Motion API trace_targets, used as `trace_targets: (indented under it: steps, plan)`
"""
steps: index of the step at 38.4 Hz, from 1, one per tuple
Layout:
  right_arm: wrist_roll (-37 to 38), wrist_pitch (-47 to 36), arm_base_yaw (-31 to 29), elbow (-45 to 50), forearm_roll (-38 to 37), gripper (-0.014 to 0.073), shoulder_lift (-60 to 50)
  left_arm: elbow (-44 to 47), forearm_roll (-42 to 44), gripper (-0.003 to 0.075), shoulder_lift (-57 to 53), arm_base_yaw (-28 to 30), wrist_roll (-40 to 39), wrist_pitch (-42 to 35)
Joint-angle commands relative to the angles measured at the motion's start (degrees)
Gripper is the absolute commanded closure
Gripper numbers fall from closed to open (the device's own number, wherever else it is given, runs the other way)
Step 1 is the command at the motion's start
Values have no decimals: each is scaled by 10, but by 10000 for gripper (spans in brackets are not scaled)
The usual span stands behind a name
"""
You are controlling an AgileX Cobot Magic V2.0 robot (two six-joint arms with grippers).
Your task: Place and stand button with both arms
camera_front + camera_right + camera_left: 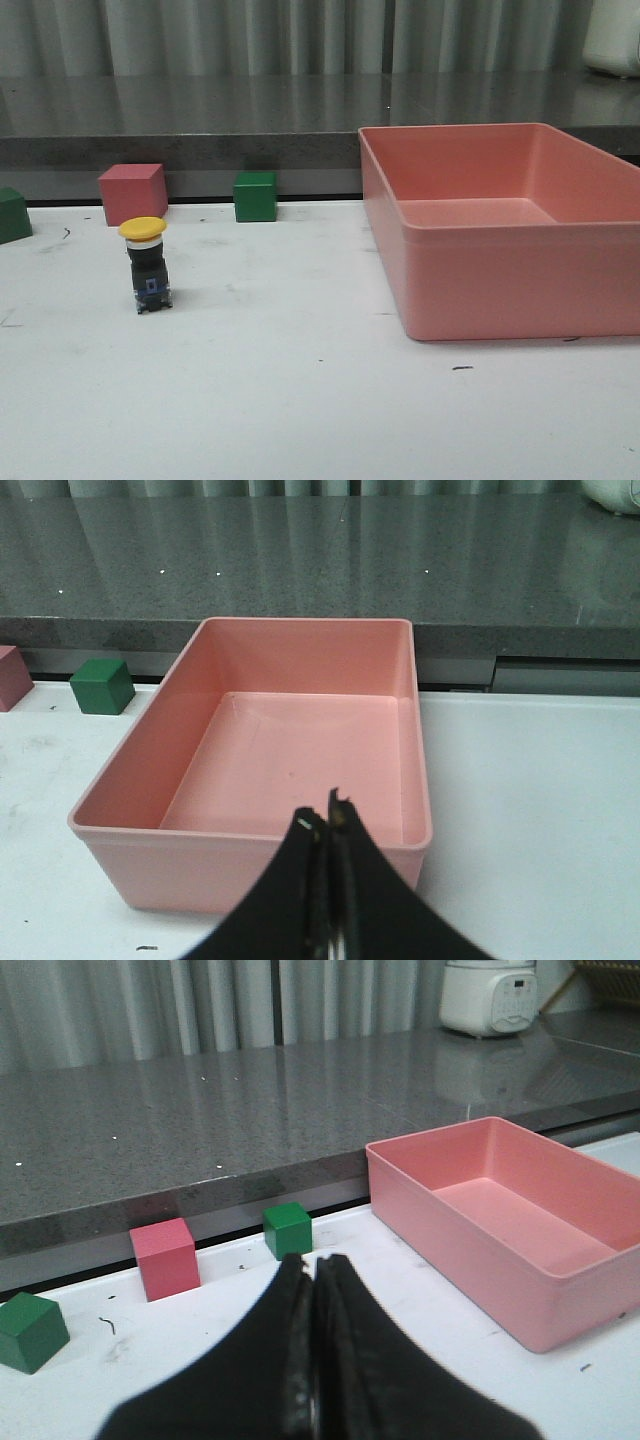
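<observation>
Button (pixel 147 264) upright on table, apart from both closed jaws.

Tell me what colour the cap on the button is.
Yellow; the button stands upright on the table, clearest in the front view.

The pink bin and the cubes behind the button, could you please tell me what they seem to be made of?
The pink bin looks like moulded plastic: one even colour, rounded corners, a stepped rim and a soft sheen. The red cube and green cube look like painted wood or matte plastic, with flat opaque colour and crisp edges; the pictures cannot settle which. The button seems plastic, with a smooth yellow cap.
</observation>
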Motion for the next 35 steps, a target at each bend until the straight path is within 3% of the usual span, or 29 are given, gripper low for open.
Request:
trace_targets:
  steps: [1, 11, 19, 35]
  plan:
    - [-5, -49, -4, -15, -10, 657, 4, 25, -7, 740, -37, 31, -16, -66]
    - [-5, -49, -4, -15, -10, 657, 4, 126, -12, 740, -148, 144, -60, -66]
    - [-5, -49, -4, -15, -10, 657, 4, 167, -19, 740, -147, 231, -60, -69]
    - [-5, -49, -4, -15, -10, 657, 4, 238, -19, 740, -147, 252, -60, -121]
